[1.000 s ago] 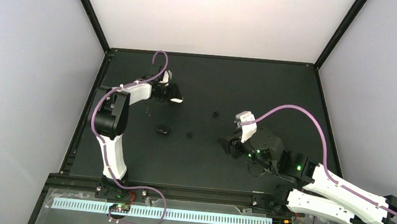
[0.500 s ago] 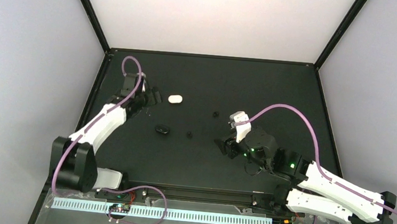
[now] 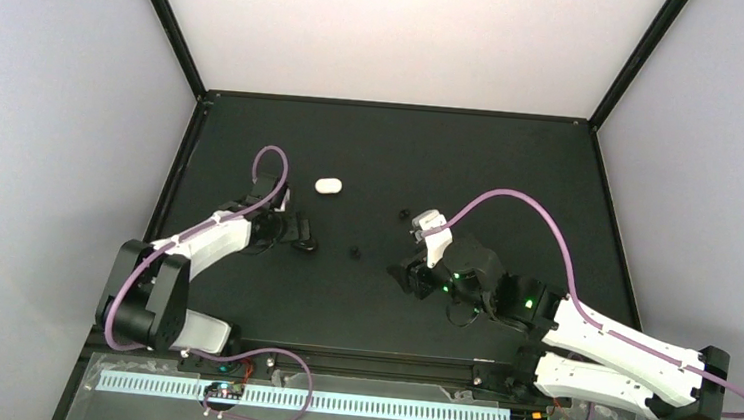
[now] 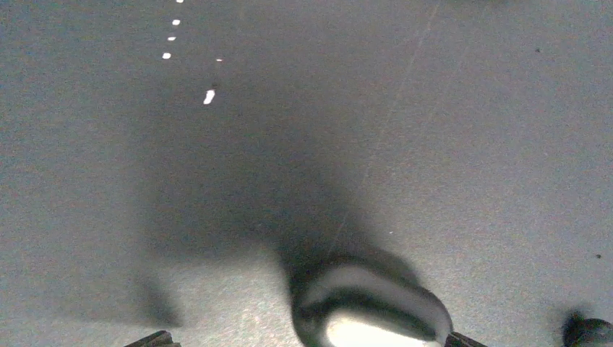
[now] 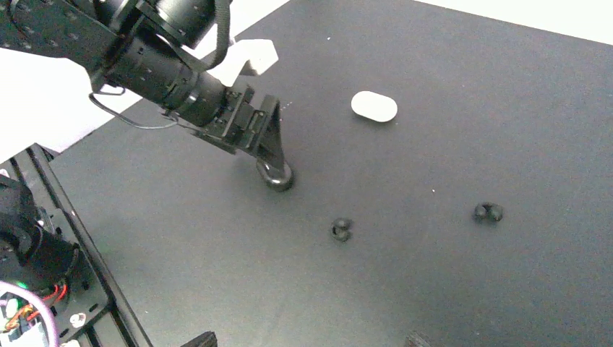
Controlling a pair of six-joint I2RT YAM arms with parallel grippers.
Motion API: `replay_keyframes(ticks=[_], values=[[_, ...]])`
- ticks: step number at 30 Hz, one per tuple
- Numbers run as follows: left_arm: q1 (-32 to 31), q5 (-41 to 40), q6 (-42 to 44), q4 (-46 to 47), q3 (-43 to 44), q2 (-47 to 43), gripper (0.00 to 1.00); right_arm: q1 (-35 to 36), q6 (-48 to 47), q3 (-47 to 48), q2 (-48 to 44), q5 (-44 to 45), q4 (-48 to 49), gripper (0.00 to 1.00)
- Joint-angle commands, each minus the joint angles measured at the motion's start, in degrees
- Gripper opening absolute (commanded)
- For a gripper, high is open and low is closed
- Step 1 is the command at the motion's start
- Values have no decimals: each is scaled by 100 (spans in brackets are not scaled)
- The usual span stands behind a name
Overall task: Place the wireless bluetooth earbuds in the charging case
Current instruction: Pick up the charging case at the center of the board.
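My left gripper (image 4: 309, 338) is set low at the black charging case (image 4: 372, 312), jaws wide apart and clamped on nothing, the case lying between the fingertips but nearer one of them. My right gripper (image 5: 309, 340) hangs apart and empty. The nearer black earbud (image 5: 341, 229) and the second black earbud (image 5: 489, 212) lie loose on the table (image 5: 506, 303), with the white case (image 5: 374, 106) well apart. I judge the step to be securing the black case. The next move calls for a centred, gentle closure, and I cannot tell whether its lid is open.
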Motion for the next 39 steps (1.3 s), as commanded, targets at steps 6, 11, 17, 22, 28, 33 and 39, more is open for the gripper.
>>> replay_keyframes(ticks=[6,11,17,22,28,33,39], values=[[-426,243,-18,462,447,665,96,-19,361,-173,-25,-208,206,67],[-885,200,-118,635,472,806,92,-15,458,-269,-72,-155,122,68],[-1146,71,-340,558,316,655,91,-24,450,-315,-59,-76,139,68],[-1076,-447,-412,-90,28,-842,99,-32,238,-223,393,-90,529,68],[-1032,-1142,-272,-1462,85,-3399,99,-253,-3,246,1782,-942,1375,68],[-1113,-1245,-182,-1849,34,-5111,99,-257,-389,1273,3390,-1352,1513,68],[-1120,-991,48,-2057,271,-5942,99,-267,-918,2536,5130,-1184,1110,67]])
